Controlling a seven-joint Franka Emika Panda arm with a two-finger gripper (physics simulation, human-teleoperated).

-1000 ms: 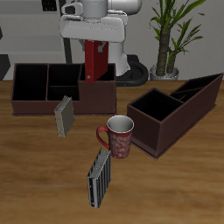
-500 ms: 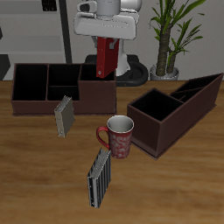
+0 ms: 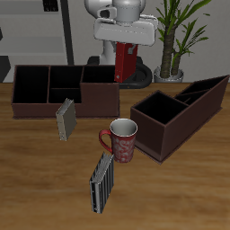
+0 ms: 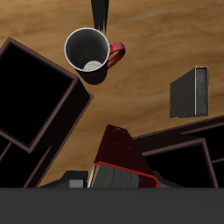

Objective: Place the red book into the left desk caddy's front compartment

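One red book (image 3: pixel 124 63) hangs upright in my gripper (image 3: pixel 125 43), which is clamped on its upper end; the book is thin, dark red on the cover, and from the wrist view I see its pale page edges (image 4: pixel 118 178) between the red boards. It is lifted clear of the bench (image 3: pixel 180 198), above the back corner of the flat-topped caddy (image 3: pixel 63 90) and short of the right desk caddy (image 3: pixel 180 112), the dark-brown box with sloping side walls and inner dividers. I can read no title, label or writing on the book in either view. On the bench in front stand a mug (image 3: pixel 120 140) with a red pattern and red handle, a grey book (image 3: pixel 65 119) and a black-and-white striped book (image 3: pixel 101 182), each upright and apart from the others.
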